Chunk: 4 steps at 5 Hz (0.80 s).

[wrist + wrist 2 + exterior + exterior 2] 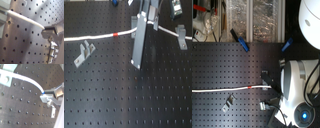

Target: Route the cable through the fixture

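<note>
The white cable (94, 37) lies across the black perforated board, with its red band (117, 35) just to the first exterior view's left of my gripper (142, 29). The gripper is shut on the cable and holds it slightly lifted; the cable then drops away toward the first exterior view's right. One grey fixture (84, 54) stands below the cable at the left, and the cable runs through another fixture (181, 36) at the right. In both wrist views the cable (25, 19) (27, 80) curves into the gripper (44, 29) (43, 94). In the second exterior view the cable (222, 90) ends under the white arm (294, 82).
Blue clamps (241, 42) and clear bins (264, 20) sit beyond the board's far edge in the second exterior view. Small fixtures (228, 103) (266, 105) stand on the board near the cable. A fixture (53, 51) (53, 111) shows close to the gripper in both wrist views.
</note>
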### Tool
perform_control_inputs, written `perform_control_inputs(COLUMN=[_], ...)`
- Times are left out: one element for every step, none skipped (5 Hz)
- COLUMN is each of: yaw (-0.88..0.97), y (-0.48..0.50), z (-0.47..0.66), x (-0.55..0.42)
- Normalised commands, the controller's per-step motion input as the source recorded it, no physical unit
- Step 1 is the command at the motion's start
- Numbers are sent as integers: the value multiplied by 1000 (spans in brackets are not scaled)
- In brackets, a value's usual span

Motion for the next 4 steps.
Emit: perform_control_inputs(yaw=[-1000, -763, -117, 0], y=[6, 3, 1, 28], z=[209, 163, 54, -1], x=[-3, 2, 1, 8])
